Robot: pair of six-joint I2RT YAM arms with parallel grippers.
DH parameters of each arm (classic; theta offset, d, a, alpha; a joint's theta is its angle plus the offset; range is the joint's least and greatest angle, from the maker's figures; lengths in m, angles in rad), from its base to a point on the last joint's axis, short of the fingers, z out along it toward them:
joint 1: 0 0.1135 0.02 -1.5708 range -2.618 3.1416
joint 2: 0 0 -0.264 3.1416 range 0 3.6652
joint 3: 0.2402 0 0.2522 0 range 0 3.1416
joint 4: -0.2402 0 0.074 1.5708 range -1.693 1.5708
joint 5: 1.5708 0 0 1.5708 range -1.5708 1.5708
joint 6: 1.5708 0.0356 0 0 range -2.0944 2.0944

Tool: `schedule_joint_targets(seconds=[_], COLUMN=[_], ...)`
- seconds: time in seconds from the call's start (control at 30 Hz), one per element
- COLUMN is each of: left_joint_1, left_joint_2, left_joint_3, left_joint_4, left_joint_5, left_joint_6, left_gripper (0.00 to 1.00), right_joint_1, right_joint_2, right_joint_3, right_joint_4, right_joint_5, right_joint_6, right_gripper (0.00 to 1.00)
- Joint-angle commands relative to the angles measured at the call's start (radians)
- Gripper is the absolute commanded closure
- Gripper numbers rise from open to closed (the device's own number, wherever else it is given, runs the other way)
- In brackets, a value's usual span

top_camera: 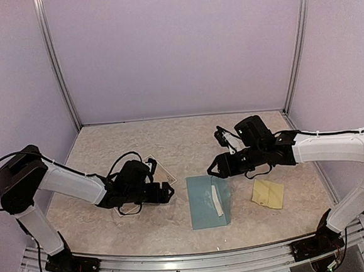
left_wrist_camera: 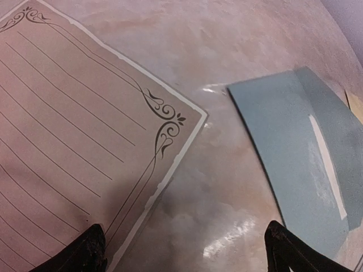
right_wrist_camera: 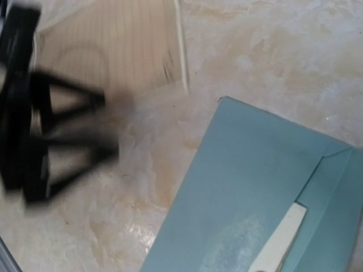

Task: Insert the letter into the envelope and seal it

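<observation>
Envelope [top_camera: 206, 203] one, letter [left_wrist_camera: 74, 141] one, sticker sheet [top_camera: 268, 194] one

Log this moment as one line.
left gripper open at letter edge | right gripper near envelope far edge | letter outside envelope | flap open

We see that the left arm [top_camera: 72, 182] and the right arm [top_camera: 331, 147] have white tube links, black joints and black bases [top_camera: 63, 264]; thin black cables [top_camera: 122, 158] loop near the wrists.
</observation>
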Motion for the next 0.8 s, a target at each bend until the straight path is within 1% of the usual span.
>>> schedule_joint_targets(seconds=[0.0,0.1,0.17,0.27,0.33,0.4,0.47,0.63,0.77], left_joint_1=[-0.168,-0.269,-0.304,-0.320,-0.316,-0.292,-0.247,-0.128,-0.066], left_joint_2=[0.012,-0.006,-0.023,-0.062,-0.124,-0.187,-0.235,-0.352,-0.411], left_joint_3=[-0.027,-0.003,0.028,0.086,0.110,0.122,0.109,-0.009,-0.087], left_joint_4=[-0.072,-0.076,-0.102,-0.166,-0.206,-0.256,-0.294,-0.310,-0.317], left_joint_5=[0.067,0.058,0.044,0.010,-0.030,-0.059,-0.057,-0.005,0.054], left_joint_6=[-0.097,-0.142,-0.159,-0.156,-0.148,-0.145,-0.154,-0.193,-0.209], left_gripper=[0.08,0.08,0.08,0.07,0.06,0.06,0.05,0.05,0.05], right_joint_1=[0.009,0.009,0.009,0.010,0.009,0.009,0.009,0.009,0.010], right_joint_2=[-0.028,-0.026,-0.018,0.007,0.030,0.059,0.095,0.222,0.320], right_joint_3=[-0.026,-0.041,-0.045,-0.040,-0.029,-0.009,0.013,0.103,0.180], right_joint_4=[0.027,0.042,0.049,0.056,0.059,0.057,0.063,0.064,0.069], right_joint_5=[0.003,0.003,0.000,-0.013,-0.016,-0.018,-0.030,-0.084,-0.136], right_joint_6=[0.004,0.017,0.026,0.028,0.026,0.024,0.017,-0.029,-0.064], right_gripper=[0.50,0.50,0.50,0.50,0.50,0.50,0.50,0.52,0.54])
